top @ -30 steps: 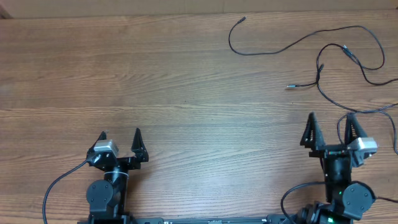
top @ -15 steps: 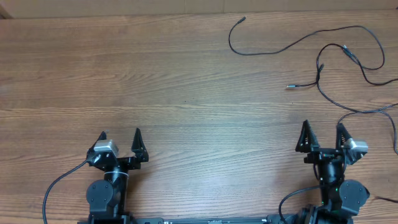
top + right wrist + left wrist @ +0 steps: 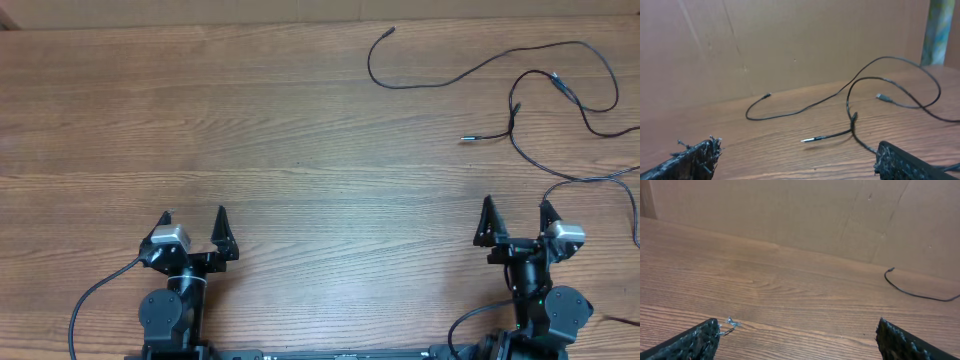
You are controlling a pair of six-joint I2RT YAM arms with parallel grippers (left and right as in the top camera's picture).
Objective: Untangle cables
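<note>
The cables point(image 3: 512, 125) lie loose on the wooden table point(image 3: 250, 120), spread over its two o'clock corner in the overhead view. They are thin, black and limp, lying in open curves rather than any tight knot. One strand ends in a small black tip point(image 3: 392, 31) toward twelve o'clock. Another ends in a short silver plug point(image 3: 465, 139) pointing to nine o'clock. From the right wrist camera the strands cross at a small dark junction point(image 3: 852, 120) (whether they merely overlap there or are joined, I cannot tell).

The left gripper point(image 3: 193, 213) sits at seven o'clock, jaws spread wide and empty, well apart from every strand. The right gripper point(image 3: 516, 203) sits at five o'clock, jaws likewise released, with the nearest loop of cable just toward its one o'clock.
</note>
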